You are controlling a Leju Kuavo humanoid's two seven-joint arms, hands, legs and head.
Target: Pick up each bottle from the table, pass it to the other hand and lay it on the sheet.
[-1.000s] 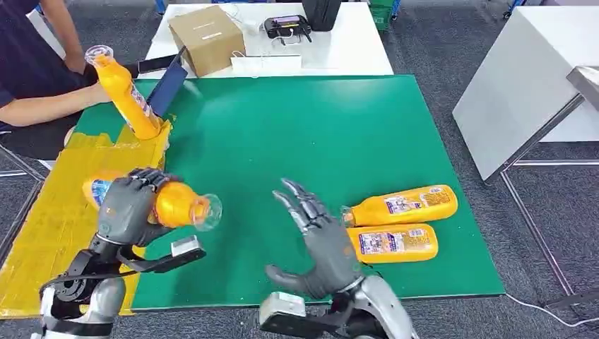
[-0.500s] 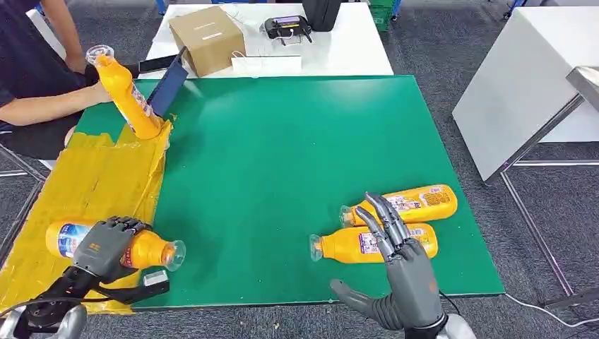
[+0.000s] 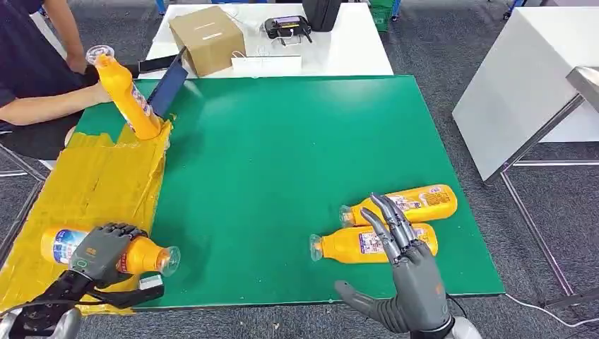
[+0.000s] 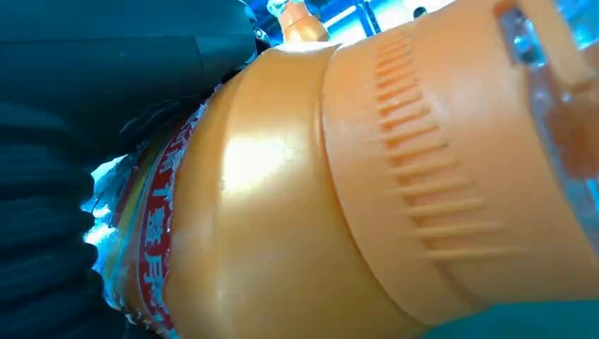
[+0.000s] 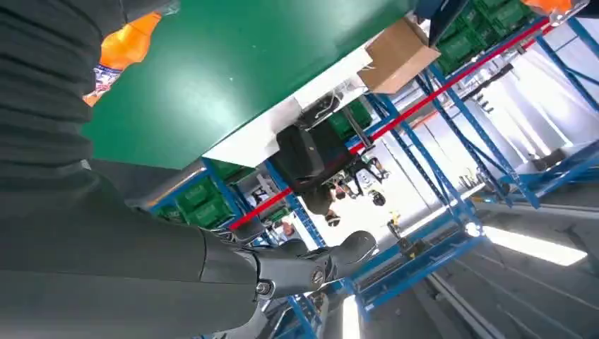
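Gripping one bottle (image 3: 138, 254) in my left hand (image 3: 99, 252), I hold it low over the yellow sheet (image 3: 85, 191), long axis crosswise, cap toward the green worktop (image 3: 282, 155). My right hand (image 3: 410, 275), fingers spread and holding nothing, hovers beside the nearer lying bottle (image 3: 353, 245).

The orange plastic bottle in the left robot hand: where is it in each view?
Head view: orange plastic bottle, lower left, lying at the yellow sheet's edge, gripped by the left robot hand.
Left wrist view: bottle close up, filling most of the picture.
Right wrist view: cannot tell.
Shared landmark: green mat.
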